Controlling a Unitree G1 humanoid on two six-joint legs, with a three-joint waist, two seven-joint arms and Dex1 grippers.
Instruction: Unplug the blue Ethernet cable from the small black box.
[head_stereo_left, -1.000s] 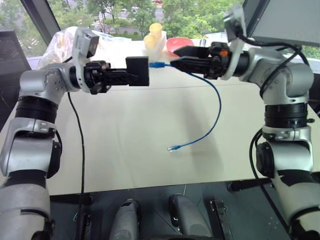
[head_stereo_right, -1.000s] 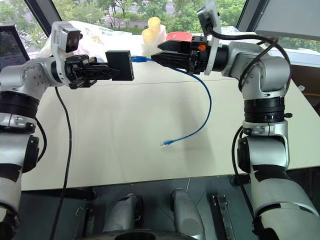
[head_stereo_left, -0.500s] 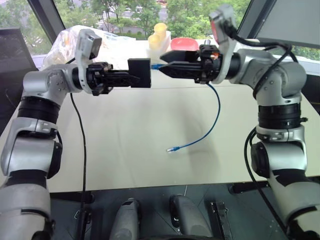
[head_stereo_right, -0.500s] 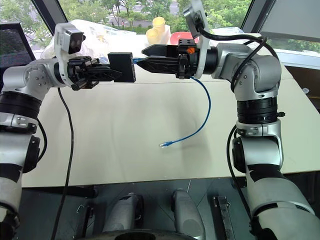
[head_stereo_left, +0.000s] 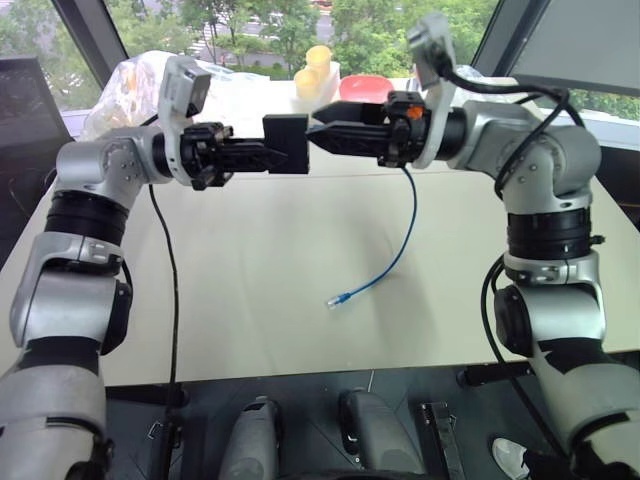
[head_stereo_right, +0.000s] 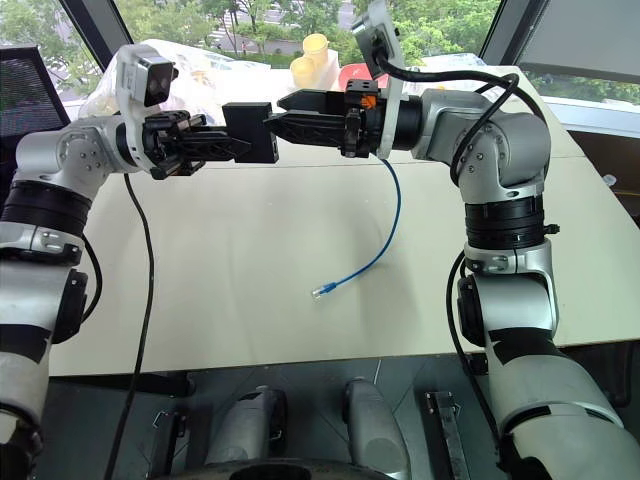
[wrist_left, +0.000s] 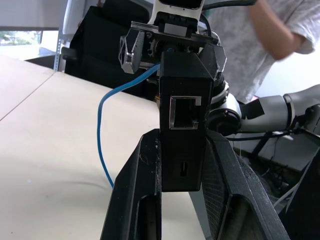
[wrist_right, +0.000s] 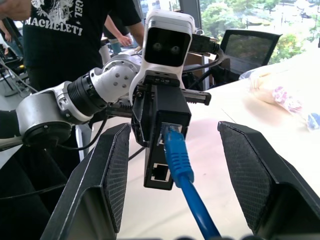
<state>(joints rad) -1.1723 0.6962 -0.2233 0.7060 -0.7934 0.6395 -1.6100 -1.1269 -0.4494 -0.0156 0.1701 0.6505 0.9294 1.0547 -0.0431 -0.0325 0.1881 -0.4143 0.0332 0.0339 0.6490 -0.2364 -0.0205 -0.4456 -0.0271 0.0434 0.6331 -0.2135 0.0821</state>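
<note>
Change: over the last second we see the right gripper (wrist_right: 172, 165) has slid in along the blue Ethernet cable (head_stereo_right: 392, 215) toward the small black box (head_stereo_right: 250, 132); its tips now sit just beside the box face, where a stretch of blue plug showed between them before.
Meaning: we judge the reach is done and the pinch on the plug comes next; the cable is still plugged in.
Left gripper (wrist_left: 181, 165): fingers pressed together on the small black box, holding it level in the air, a spare port facing back at its wrist.
Right gripper: fingers apart, flanking the plug without touching it.
Cable: the plug sits in the box between our right fingers; the cord droops below the right gripper, its free end lying on the table (head_stereo_left: 250, 290).
</note>
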